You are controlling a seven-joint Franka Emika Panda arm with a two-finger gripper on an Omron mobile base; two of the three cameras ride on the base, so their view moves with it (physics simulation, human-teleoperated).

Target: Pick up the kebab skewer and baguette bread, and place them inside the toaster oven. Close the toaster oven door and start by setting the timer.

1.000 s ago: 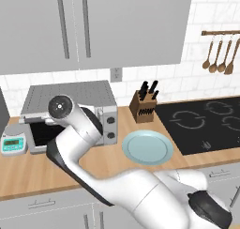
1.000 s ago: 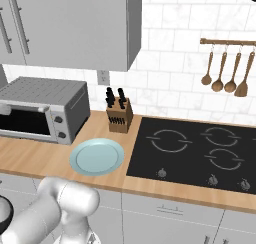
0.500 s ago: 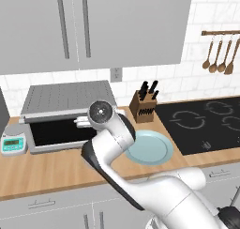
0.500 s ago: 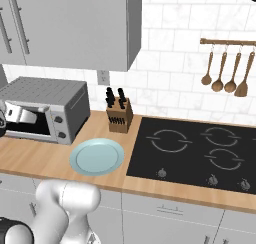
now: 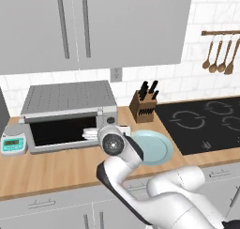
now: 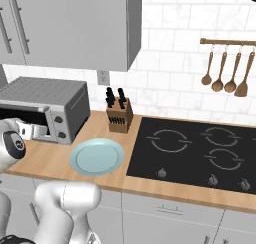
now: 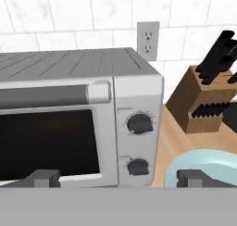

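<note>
The grey toaster oven (image 7: 78,114) stands straight ahead in the hand view, and it sits at the counter's left (image 5: 70,113). Its door (image 7: 46,144) is upright and shut, with dark glass and the bar handle (image 7: 51,94) along the top. Two round knobs (image 7: 139,123) (image 7: 138,166) sit on its right panel. My gripper (image 7: 120,178) is open with nothing between its fingertips (image 7: 44,178), and hovers a short way in front of the oven's lower right (image 5: 91,133). The kebab skewer and baguette bread are out of view.
A bare light blue plate (image 5: 151,147) lies on the wooden counter right of the oven. Behind it stands a knife block (image 5: 145,106). A small white scale (image 5: 11,143) sits left of the oven. The black cooktop (image 5: 206,122) lies to the right.
The arm's elbow has swung right and down, from in front of the oven's left half to its right end. The oven front is now uncovered.
</note>
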